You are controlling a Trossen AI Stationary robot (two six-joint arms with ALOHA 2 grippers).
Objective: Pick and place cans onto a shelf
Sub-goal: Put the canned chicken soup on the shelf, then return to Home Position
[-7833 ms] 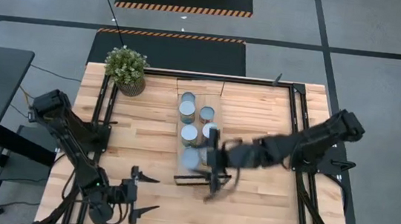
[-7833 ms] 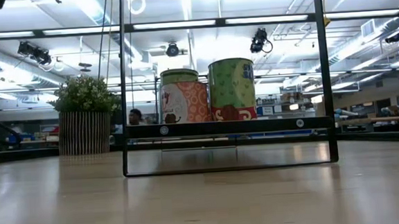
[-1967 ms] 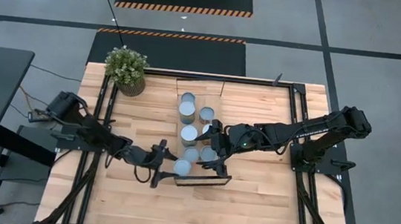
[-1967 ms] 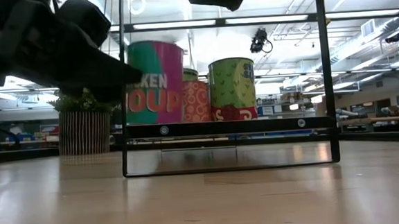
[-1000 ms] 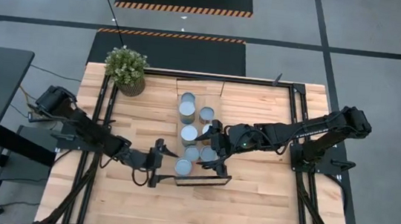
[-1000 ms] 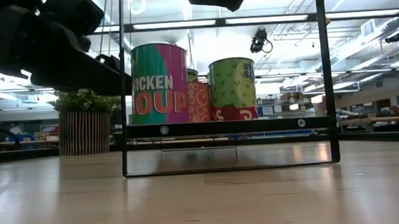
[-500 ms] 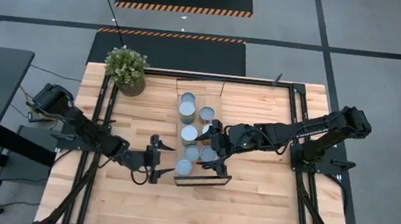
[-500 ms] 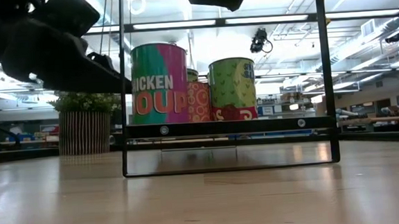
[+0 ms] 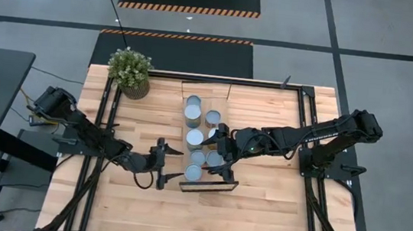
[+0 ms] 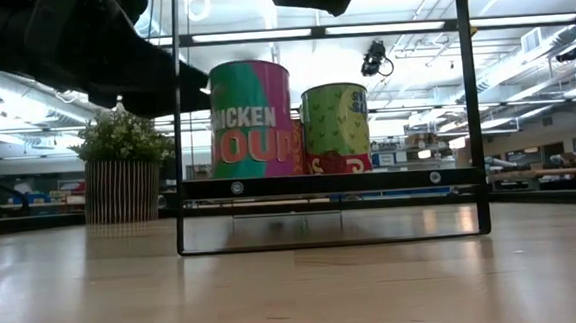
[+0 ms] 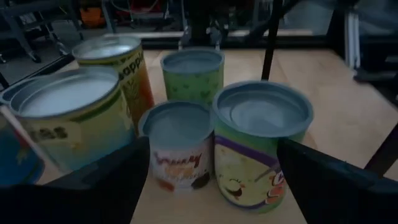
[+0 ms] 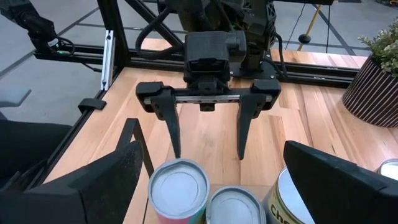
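Note:
Several cans with silvery tops stand upright on the shelf (image 9: pixel 188 146), a pale board in a black frame (image 10: pixel 329 182). The nearest is a pink-and-green can (image 9: pixel 192 172) (image 10: pixel 250 119) (image 12: pixel 179 186). My left gripper (image 9: pixel 170 165) (image 12: pixel 208 154) is open and level, just left of this can, its fingers pointing toward the table's right. Its near-side finger lines up with the can. My right gripper (image 9: pixel 218 144) hangs open above the cans in the shelf's middle, touching nothing. My left gripper's near-side fingertip (image 12: pixel 176 152) stands at the pink-and-green can's left-facing side, near its top rim (image 12: pixel 174 165). It comes level from the table's left. Whether the tip touches the wall, I cannot tell. The can stands upright on the shelf board.
A potted plant (image 9: pixel 129 69) (image 10: pixel 124 177) stands at the table's far left corner. The black frame's uprights (image 10: pixel 179 138) rise at the shelf's near end. The bare wooden tabletop (image 9: pixel 258 205) stretches along the near edge and on both sides of the shelf.
My left gripper, still open, has moved toward the table's far side and come down slightly. The pink-and-green can has slid a short way toward the table's right on the shelf and stays upright.

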